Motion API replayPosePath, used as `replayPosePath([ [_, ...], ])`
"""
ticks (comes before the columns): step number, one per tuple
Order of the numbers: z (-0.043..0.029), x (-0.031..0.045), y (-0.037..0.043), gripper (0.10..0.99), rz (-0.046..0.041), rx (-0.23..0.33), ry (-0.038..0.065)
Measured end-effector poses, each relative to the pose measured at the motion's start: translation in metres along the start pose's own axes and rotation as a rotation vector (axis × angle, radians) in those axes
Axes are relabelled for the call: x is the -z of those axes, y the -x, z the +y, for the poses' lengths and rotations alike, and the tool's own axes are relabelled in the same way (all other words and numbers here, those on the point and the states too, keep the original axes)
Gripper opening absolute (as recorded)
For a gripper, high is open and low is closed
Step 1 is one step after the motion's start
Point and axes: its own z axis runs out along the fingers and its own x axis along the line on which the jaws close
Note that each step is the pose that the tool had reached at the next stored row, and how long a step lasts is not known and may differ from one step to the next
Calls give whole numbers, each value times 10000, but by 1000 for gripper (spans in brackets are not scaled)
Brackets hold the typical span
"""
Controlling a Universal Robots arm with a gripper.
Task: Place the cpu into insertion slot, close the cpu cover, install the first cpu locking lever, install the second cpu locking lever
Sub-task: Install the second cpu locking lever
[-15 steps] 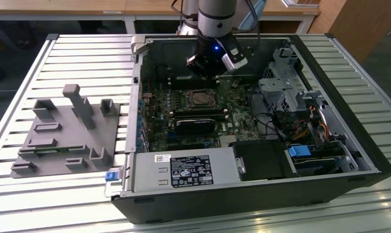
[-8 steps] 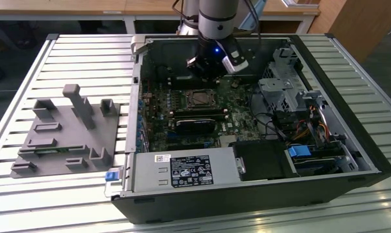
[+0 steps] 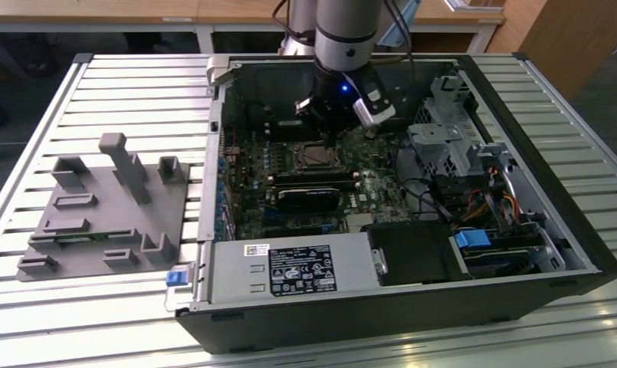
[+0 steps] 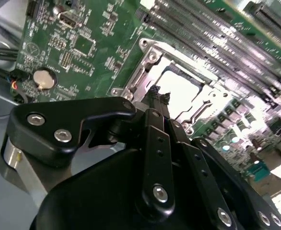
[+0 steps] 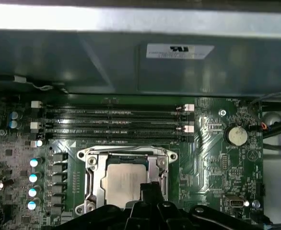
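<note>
CPU (image 5: 125, 181), a flat square chip with a dull silver top, lies seated in the insertion slot (image 5: 93, 191) on the green motherboard (image 5: 212, 158); in both wrist views its pale metal face shows through the square opening. Around it sits the cpu cover (image 5: 152, 165), a thin silvery frame with a cut-out centre, lying over the chip's edges; whether it is latched cannot be told. The black tool (image 4: 156, 96) hangs right over one edge of the socket, its fingertips drawn together into a narrow point just at the frame; whether they touch the metal cannot be told, and nothing is held between them. Just beside the socket run long narrow black memory slots (image 5: 116, 122) with white clips at their ends, and a round silver coin battery (image 5: 237, 135) sits further along the board. In the exterior view the motherboard lies inside an open black computer case (image 3: 584, 253), resting on its side on a slatted metal worktop (image 3: 103, 77). The case also holds a grey power supply box (image 3: 287, 270), a black expansion card (image 3: 308, 198), a metal drive cage (image 3: 446, 146) and bundled cables (image 3: 492, 207). On the worktop toward the exterior view's left, apart from the case, stands a grey fixture block (image 3: 103, 215) with upright posts.
</note>
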Motion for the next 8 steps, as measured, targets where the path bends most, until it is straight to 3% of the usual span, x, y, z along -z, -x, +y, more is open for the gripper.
replayPosePath([
  [3, -58, 4, 0, 106, 49, -7, 102],
  [8, -166, 13, 0, 106, 52, -8, 191],
])
